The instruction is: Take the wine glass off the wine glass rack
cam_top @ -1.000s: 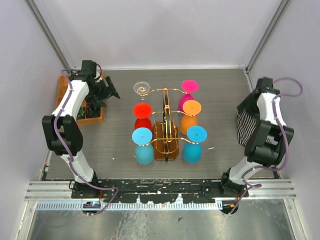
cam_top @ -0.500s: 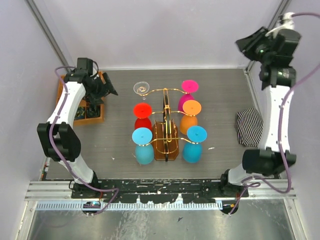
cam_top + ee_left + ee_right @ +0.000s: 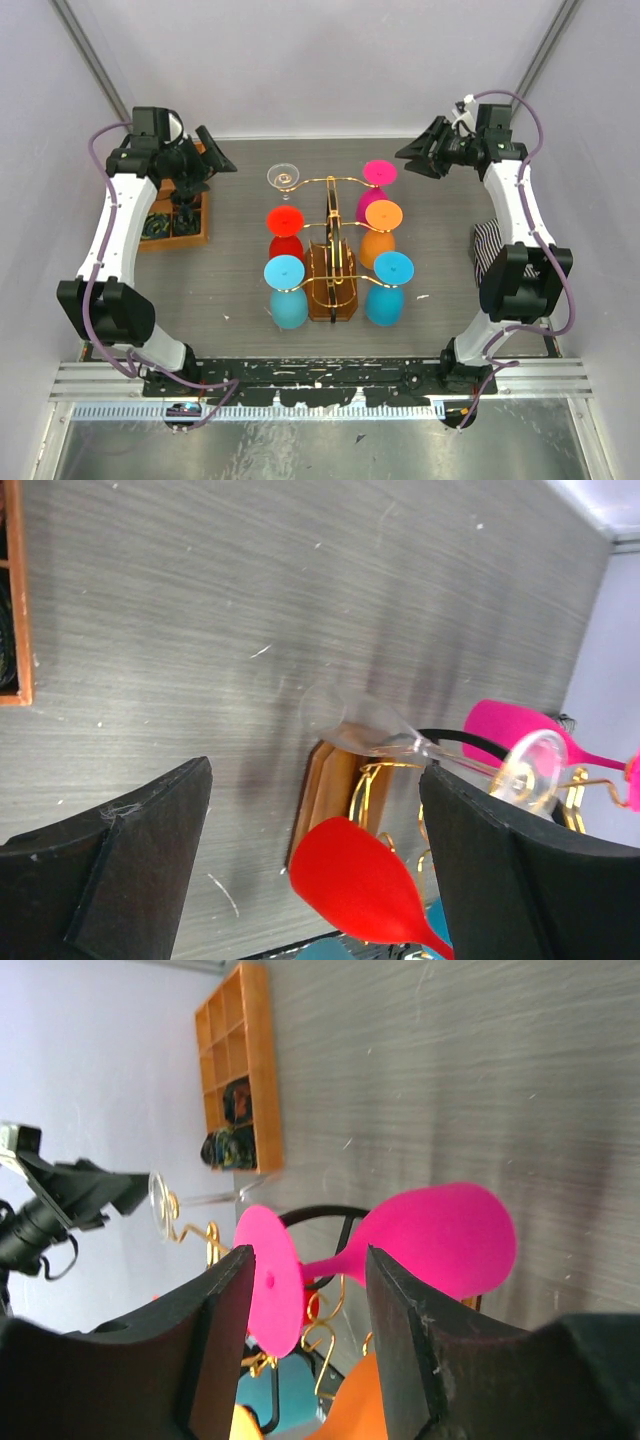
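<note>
Between the fingers (image 3: 120, 870) of the L gripper (image 3: 315, 770) the gap is wide, nothing held. Thru that gap the wrist cam sees the clear glass (image 3: 360, 730) lying past the tips, not touching them, w/ the red glass (image 3: 355, 885) lower in view.

R gripper (image 3: 308, 1252): fingers only part-way apart, also holding nothing. The pink glass (image 3: 430, 1235) shows thru the gap, foot and stem beyond the tips. From above, this gripper sits near that glass at approx 2 o'clock of it, apart from it.

Both arms reach toward the far end of the rack (image 3: 332, 300): L gripper at approx 10 o'clock of it, R at approx 1 o'clock.

Rack stands mid-table, gold wire on a brown wood base. Six glasses hang on it upside down, feet up, none off yet. L side, 12 to 6 o'clock: clear, red, L blue glass (image 3: 287, 290). R side, 12 to 6: pink, orange glass (image 3: 381, 230), R blue glass (image 3: 388, 288).

Orange tray (image 3: 190, 237) lies at approx 9 o'clock of the rack, under the L arm, w/ dark items in some compartments. Striped cloth (image 3: 487, 250) lies at 3 o'clock, partly behind the R arm. All sit on the grey table (image 3: 440, 230).
</note>
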Action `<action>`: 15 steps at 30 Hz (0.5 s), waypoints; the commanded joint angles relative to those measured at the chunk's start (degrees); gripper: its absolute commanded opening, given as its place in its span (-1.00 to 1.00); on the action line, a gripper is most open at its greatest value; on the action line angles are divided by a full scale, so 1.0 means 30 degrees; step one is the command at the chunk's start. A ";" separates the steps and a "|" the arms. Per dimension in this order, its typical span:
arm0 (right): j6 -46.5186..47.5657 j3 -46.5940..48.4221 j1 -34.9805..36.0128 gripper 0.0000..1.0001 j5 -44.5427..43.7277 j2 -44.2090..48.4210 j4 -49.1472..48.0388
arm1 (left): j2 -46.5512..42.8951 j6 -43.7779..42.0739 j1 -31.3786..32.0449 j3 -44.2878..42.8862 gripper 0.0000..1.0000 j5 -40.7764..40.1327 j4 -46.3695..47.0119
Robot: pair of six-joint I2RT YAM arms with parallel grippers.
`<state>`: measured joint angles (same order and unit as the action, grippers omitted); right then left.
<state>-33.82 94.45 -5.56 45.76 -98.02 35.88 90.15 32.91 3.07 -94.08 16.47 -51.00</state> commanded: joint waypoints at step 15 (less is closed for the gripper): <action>0.0704 -0.1951 0.1649 -0.49 0.1286 0.2036 -0.1295 | -0.0841 0.0461 0.0031 -0.1277 0.84 0.1220 0.0424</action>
<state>-32.84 86.83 -0.58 49.08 -94.74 33.45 88.75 34.26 3.11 -96.99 18.79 -49.80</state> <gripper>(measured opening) 0.282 0.921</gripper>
